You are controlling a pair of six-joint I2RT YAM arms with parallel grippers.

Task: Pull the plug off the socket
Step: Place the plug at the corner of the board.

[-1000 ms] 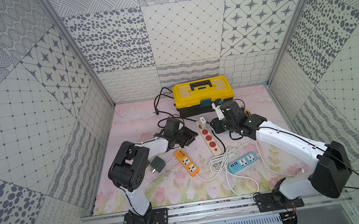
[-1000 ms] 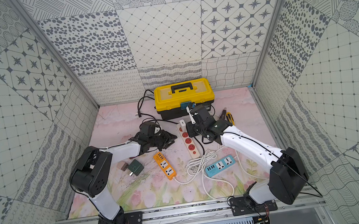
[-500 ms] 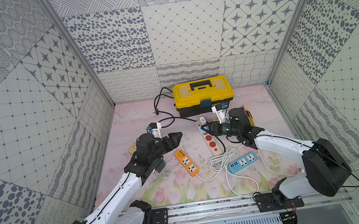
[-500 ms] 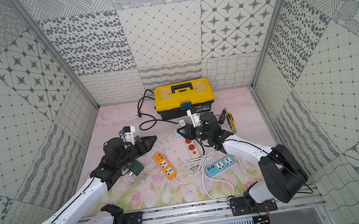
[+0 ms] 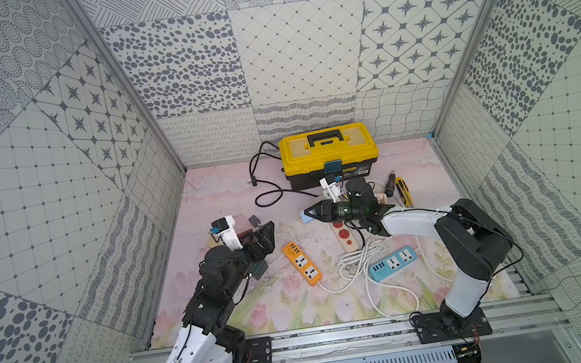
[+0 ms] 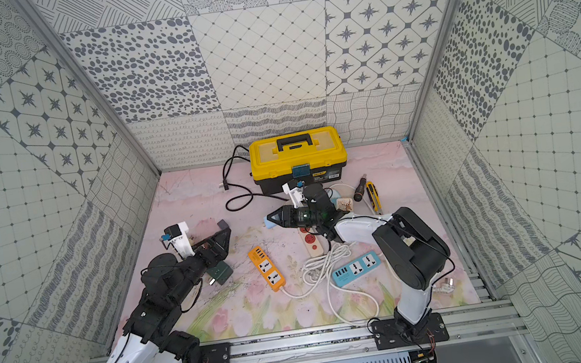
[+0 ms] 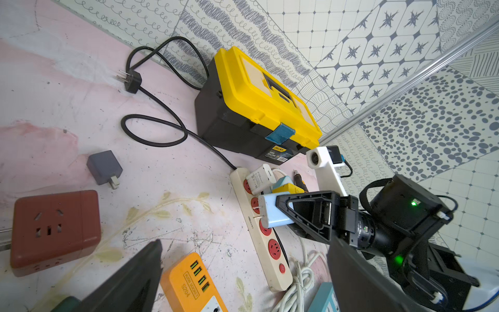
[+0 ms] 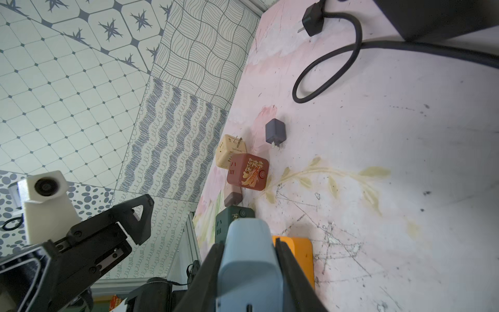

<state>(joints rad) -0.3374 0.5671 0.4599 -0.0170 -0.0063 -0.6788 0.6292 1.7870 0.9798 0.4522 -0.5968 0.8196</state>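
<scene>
Two flat metal prongs (image 7: 257,212) stick bare out of the pale blue plug (image 7: 271,214), a rounded block with a smooth, unmarked shell. The right tool (image 5: 311,213) grips it by its two sides, prongs pointing away from the arm. In both top views it hangs over the counter (image 5: 229,198) at about 10 o'clock from the visible red sockets of the cream power strip (image 5: 346,234), in no socket. A white charger (image 7: 260,179) sits plugged in at the strip's far end. The left tool (image 5: 260,237) is spread wide and holds nothing, at about 9 o'clock from the plug.
</scene>
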